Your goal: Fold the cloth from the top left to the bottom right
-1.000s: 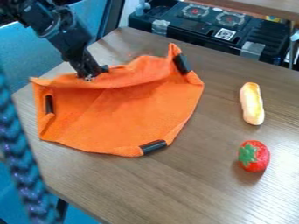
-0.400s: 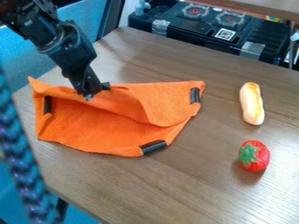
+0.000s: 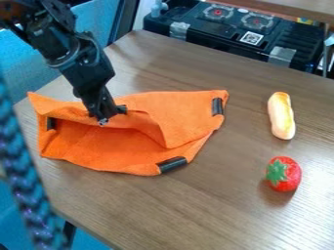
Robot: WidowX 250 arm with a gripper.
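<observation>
1. Fingers [image 3: 101,110] of my black two-finger gripper [image 3: 112,115] are pinching the far edge of the orange fabric cloth [image 3: 91,154]; between their tips the material is gathered.
2. Around and below my fingers is this cloth, partly folded. Sides I say as the camera sees them. To the right of my fingers, its upper layer lies over the lower one and goes down to a rounded flap. Under my fingers and to their left, the fold is open like a mouth, and the inside can be seen.
3. From my fingers to the left, the cloth goes out to one pointed corner. Three dark strips are on its borders: one left of my fingers [image 3: 51,123], one to the right [image 3: 217,106], and one lower right, nearer to the camera [image 3: 172,164].
4. Above my fingers, the black robot arm [image 3: 72,53] comes down at a slant from the upper left.
5. Well apart to the right of my fingers is the long cream-and-yellow toy bread [image 3: 281,116]. Nearer to the camera is the red toy strawberry with green leaves [image 3: 292,175]. Both are on the brown wood-grain table [image 3: 221,210], which carries also the cloth.
</observation>
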